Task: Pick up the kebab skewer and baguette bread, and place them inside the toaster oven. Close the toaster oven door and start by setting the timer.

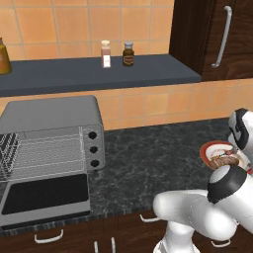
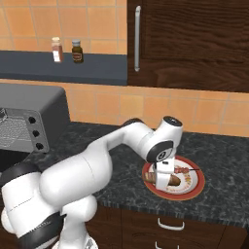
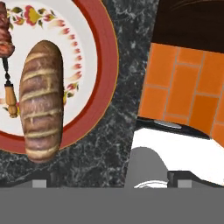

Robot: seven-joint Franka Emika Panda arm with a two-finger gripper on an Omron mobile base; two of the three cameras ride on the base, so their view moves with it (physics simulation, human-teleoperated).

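1. Left base view: the oven (image 1: 49,133) sits at the tabletop's (image 1: 148,158) left end, its door (image 1: 45,197) dropped open and racks bare. The plate (image 1: 210,150) lies well right of the oven, partly behind the arm.
2. Right base view: the gripper (image 2: 163,181) hangs right over the plate (image 2: 192,187), where the baguette (image 2: 170,182) and skewer (image 2: 187,171) lie side by side. No food is lifted yet; the first pickup is in hand.
3. Hand view: the baguette (image 3: 42,100) lies on the plate (image 3: 94,65), the skewer (image 3: 6,65) just beside it. The jaws stand wide apart and empty. Next, I judge, centre on one item, descend, close.
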